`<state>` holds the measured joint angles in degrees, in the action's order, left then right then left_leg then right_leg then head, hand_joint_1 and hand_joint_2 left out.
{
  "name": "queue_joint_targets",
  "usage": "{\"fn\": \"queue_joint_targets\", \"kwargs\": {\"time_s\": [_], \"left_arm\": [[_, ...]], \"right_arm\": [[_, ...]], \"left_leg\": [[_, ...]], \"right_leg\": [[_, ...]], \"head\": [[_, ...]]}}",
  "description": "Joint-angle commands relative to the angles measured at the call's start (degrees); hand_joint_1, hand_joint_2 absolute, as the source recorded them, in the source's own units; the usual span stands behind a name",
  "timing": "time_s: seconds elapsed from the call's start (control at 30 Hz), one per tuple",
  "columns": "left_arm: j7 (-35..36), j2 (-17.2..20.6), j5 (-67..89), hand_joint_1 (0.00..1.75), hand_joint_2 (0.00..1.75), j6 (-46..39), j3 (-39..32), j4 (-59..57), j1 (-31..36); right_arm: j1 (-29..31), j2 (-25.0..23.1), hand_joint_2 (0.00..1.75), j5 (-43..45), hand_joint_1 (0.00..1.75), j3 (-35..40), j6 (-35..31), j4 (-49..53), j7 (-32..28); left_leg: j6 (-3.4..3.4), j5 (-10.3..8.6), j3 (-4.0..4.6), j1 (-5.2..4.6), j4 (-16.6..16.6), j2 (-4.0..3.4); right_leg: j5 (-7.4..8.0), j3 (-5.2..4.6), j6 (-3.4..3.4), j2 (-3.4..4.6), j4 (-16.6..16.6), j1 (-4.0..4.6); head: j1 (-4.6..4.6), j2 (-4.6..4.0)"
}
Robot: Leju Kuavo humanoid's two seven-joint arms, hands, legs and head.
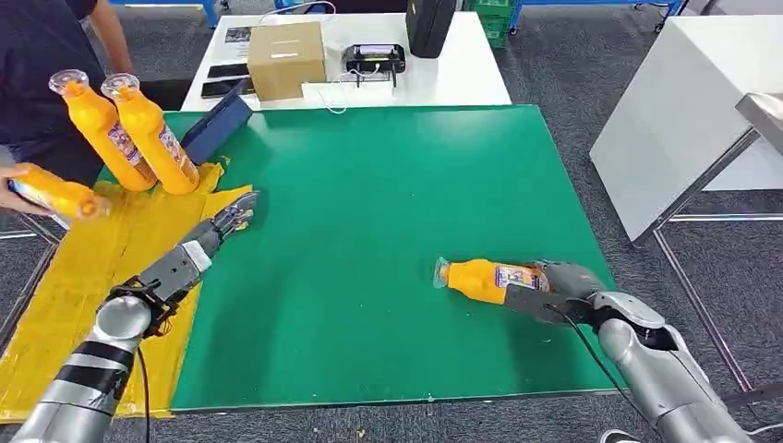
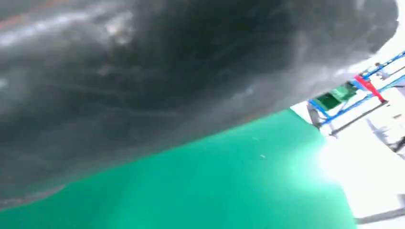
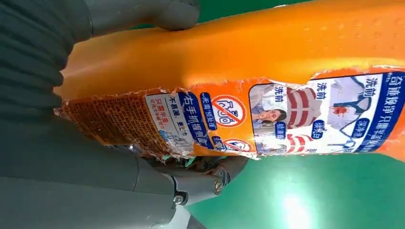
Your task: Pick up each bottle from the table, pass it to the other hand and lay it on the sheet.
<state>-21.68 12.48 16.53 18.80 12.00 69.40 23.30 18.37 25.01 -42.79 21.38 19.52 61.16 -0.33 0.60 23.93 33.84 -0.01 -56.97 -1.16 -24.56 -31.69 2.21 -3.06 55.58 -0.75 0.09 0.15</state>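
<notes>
Green matting [image 1: 369, 231] covers the table, a crinkled yellow plastic sheet [image 1: 102, 268] along its left edge. Reaching low, the right hand [image 1: 554, 288] grips the base of a lying orange plastic bottle [image 1: 480, 279]; its wrist view shows the torn printed label [image 3: 267, 119]. Beside the sheet, the left hand [image 1: 231, 220] stretches forward, fingers apart, holding nothing.

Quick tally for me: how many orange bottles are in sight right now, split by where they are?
On the green table, in the right hand: 1 bottle
Standing on the yellow sheet: 2 bottles
In a person's hand: 1 bottle
Total: 4
</notes>
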Motion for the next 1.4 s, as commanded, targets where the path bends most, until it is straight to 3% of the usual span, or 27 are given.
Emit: {"fn": "queue_joint_targets", "kwargs": {"time_s": [0.03,0.07,0.1,0.17,0.2,0.23,0.27,0.3,0.47,0.53,0.6,1.03,1.23,1.4], "left_arm": [[10.36,-7.48,-19.22,0.00,0.00,4.27,-6.76,6.33,-4.27],[11.46,-7.97,-21.26,0.00,0.00,4.40,-7.32,7.16,-5.13],[14.85,-9.51,-28.79,0.00,0.00,4.69,-9.25,10.85,-7.97],[16.70,-10.03,-33.81,0.00,0.00,4.35,-9.47,16.58,-12.02],[17.40,-11.61,-38.28,0.00,0.00,4.41,-9.87,20.04,-14.37],[17.98,-12.68,-38.98,0.00,0.00,3.73,-9.16,21.98,-15.52],[19.67,-13.72,-40.38,0.00,1.75,2.36,-8.10,23.06,-16.29],[20.79,-14.45,-39.67,0.00,1.75,0.45,-5.94,23.63,-16.81],[19.86,-13.74,-39.81,0.00,1.75,-1.44,-3.70,22.74,-16.24],[18.04,-14.04,-38.19,0.00,1.75,-0.96,-2.50,23.64,-16.79],[17.44,-14.81,-34.90,0.00,1.75,-1.50,-0.34,24.96,-17.46],[16.24,-15.92,-31.76,0.00,1.75,-0.69,5.68,25.49,-16.91],[14.74,-15.05,-30.70,0.00,1.75,0.07,9.53,29.38,-18.90],[13.95,-14.50,-30.55,0.00,1.75,0.87,10.37,30.07,-19.06]], "right_arm": [[-5.69,-4.48,1.75,6.86,1.75,-1.91,-1.89,4.33,6.79],[-6.16,-5.81,1.75,7.73,1.75,-3.04,-3.05,5.53,8.01],[-8.24,-11.29,1.75,12.57,1.75,-7.89,-8.14,11.05,6.86],[-10.94,-16.61,1.75,19.17,1.75,-9.52,-10.09,20.21,8.31],[-13.26,-21.37,1.75,25.19,1.75,-10.60,-14.02,27.06,4.49],[-14.58,-23.01,1.75,25.99,1.75,-8.88,-15.81,31.84,4.04],[-15.02,-22.99,1.75,24.88,1.75,-5.88,-17.44,35.29,4.35],[-15.78,-23.62,1.75,24.93,1.75,-3.59,-19.05,38.34,4.84],[-15.64,-22.53,1.75,26.04,1.75,-2.22,-20.43,38.13,4.93],[-15.69,-23.45,1.75,27.14,1.75,-0.76,-19.75,38.71,2.29],[-15.59,-24.13,1.75,26.62,1.75,1.78,-19.51,39.48,2.10],[-11.05,-24.20,1.75,24.70,1.75,7.33,-18.09,34.07,3.66],[-11.11,-21.26,1.75,23.97,1.75,15.71,-15.03,35.80,2.01],[-10.86,-20.15,1.75,23.89,1.75,18.00,-14.58,37.59,1.79]], "left_leg": [[-0.06,0.00,-0.10,0.11,0.07,0.21],[-0.04,0.01,-0.13,0.08,0.07,0.10],[-0.07,0.02,-0.15,0.11,0.10,0.13],[-0.10,0.06,-0.20,0.12,0.14,-0.08],[-0.10,0.08,-0.17,0.11,0.13,-0.23],[-0.15,0.15,-0.21,0.12,0.12,-0.29],[-0.11,0.10,-0.11,0.09,0.10,-0.25],[-0.18,0.21,-0.11,0.13,0.05,-0.41],[-0.17,0.15,0.42,0.04,-0.04,-0.01],[-0.13,0.16,0.42,0.19,-0.07,0.18],[-0.11,0.08,0.59,0.11,-0.02,-0.09],[-0.12,0.10,0.48,0.03,-0.01,0.04],[-0.10,0.11,0.46,0.01,0.03,-0.04],[-0.10,0.10,0.48,0.00,0.03,-0.01]], "right_leg": [[0.00,0.21,-0.08,0.11,-0.17,0.09],[0.00,0.22,-0.06,0.09,-0.14,0.07],[0.00,0.26,-0.09,0.19,-0.19,0.09],[0.02,0.27,-0.13,0.40,-0.20,0.10],[0.03,0.20,-0.13,0.49,-0.15,0.10],[-0.03,0.21,-0.18,0.67,-0.12,0.11],[0.00,0.15,-0.12,0.47,-0.08,0.09],[-0.06,0.08,-0.20,0.78,0.00,0.13],[-0.17,-0.41,-0.11,0.25,0.20,0.11],[-0.21,-0.31,-0.11,0.11,0.12,0.18],[-0.10,-0.54,-0.09,0.23,0.16,0.10],[-0.10,-0.39,-0.13,0.29,0.12,0.03],[-0.09,-0.39,-0.09,0.30,0.08,0.01],[-0.09,-0.41,-0.10,0.26,0.09,0.01]], "head": [[0.00,0.00],[0.02,0.00],[0.00,0.00],[0.00,0.00],[0.02,0.00],[0.00,0.00],[0.04,0.00],[0.02,0.00],[-0.07,0.00],[0.02,0.00],[0.02,0.00],[-0.02,0.00],[-0.02,0.00],[-0.02,0.00]]}}
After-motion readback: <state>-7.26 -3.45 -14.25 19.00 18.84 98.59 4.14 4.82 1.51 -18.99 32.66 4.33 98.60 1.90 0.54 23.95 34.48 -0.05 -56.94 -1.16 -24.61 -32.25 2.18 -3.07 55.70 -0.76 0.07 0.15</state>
